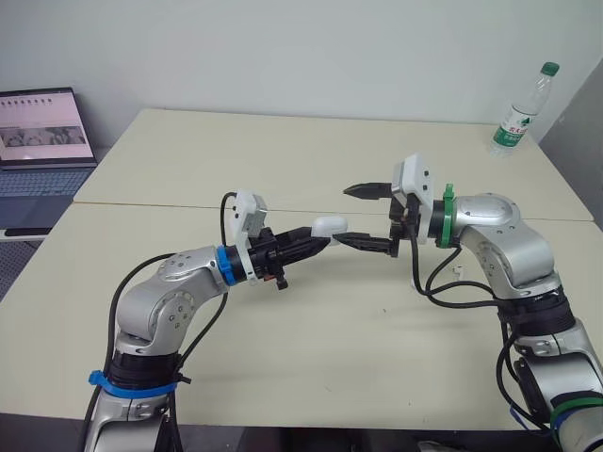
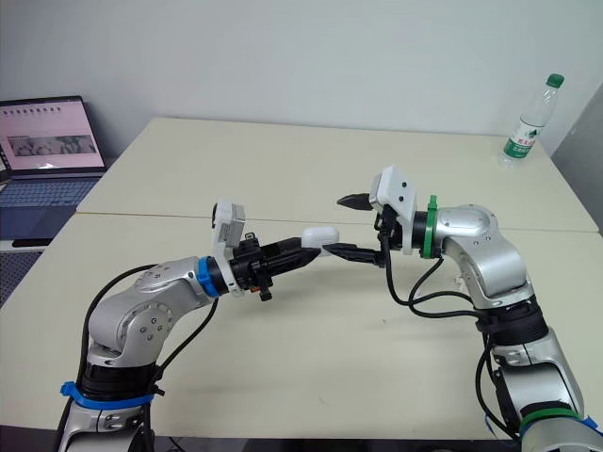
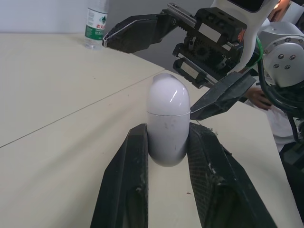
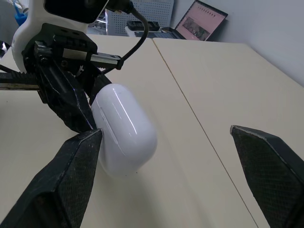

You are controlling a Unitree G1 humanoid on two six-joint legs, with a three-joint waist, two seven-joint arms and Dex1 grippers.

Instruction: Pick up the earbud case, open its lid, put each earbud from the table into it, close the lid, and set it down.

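The white earbud case (image 1: 328, 226) is held above the table with its lid closed, rounded lid end pointing toward my right arm. My left gripper (image 1: 316, 238) is shut on the case's lower half, and its two fingers (image 3: 135, 156) press the sides. My right gripper (image 1: 341, 216) is open wide just beside the case. Its lower finger (image 4: 80, 161) lies against the case's side near the lid, and its upper finger (image 4: 266, 156) stands well apart. A small white object (image 1: 459, 270), possibly an earbud, lies on the table under my right arm.
A water bottle (image 1: 518, 111) stands at the table's far right corner. An open laptop (image 1: 42, 141) sits on a desk to the far left. A seam (image 1: 188, 203) runs across the cream table. A person's hand (image 3: 259, 97) shows behind my right arm.
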